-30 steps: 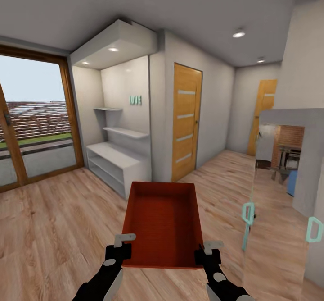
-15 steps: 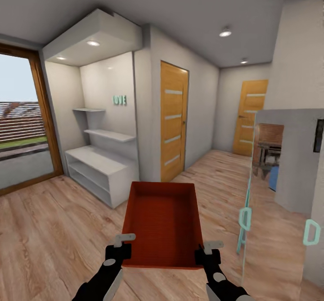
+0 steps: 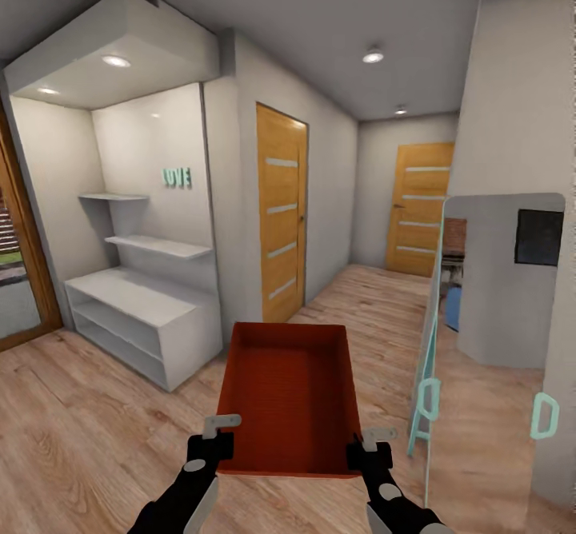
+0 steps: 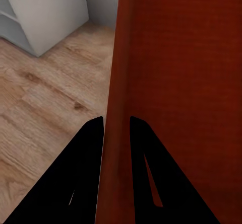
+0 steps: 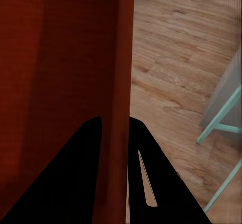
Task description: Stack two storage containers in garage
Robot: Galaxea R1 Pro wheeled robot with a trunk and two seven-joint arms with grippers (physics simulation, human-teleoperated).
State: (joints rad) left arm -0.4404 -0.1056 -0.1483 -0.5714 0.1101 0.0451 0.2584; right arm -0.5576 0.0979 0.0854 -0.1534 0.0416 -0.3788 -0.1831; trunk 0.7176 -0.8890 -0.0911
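A red-orange storage container (image 3: pixel 290 396) sits in the lower centre of the head view, carried level and clear of the wood-plank floor (image 3: pixel 96 430), its open top facing up and nothing visible inside. The left gripper (image 3: pixel 216 436) is clamped on the container's near left corner at the lower left of the bin, and the right gripper (image 3: pixel 370 448) is clamped on the near right corner, so the bin spans the gap between the two black arms and extends away from them toward the middle of the frame. In the left wrist view the left gripper (image 4: pixel 117 126) has its two dark fingers (image 4: pixel 91 143) closed on either side of the container's thin side wall (image 4: pixel 166 83), one finger outside and one inside, both touching it. The right wrist view shows the same grasp mirrored: the right gripper (image 5: pixel 115 126) pinches the opposite wall (image 5: pixel 75 58) between its fingers (image 5: pixel 143 148), with plank floor beyond. Behind the container, in the left half of the head view, stands a white shelving unit (image 3: pixel 140 322) in a recessed alcove, with teal letters (image 3: pixel 177 177) on the wall above it. A wooden door (image 3: pixel 280 210) is right of the alcove at centre frame, and a second wooden door (image 3: pixel 418 208) closes the hallway at upper right. A mirror panel on a teal frame (image 3: pixel 424 406) stands at lower right, just beside the right arm.
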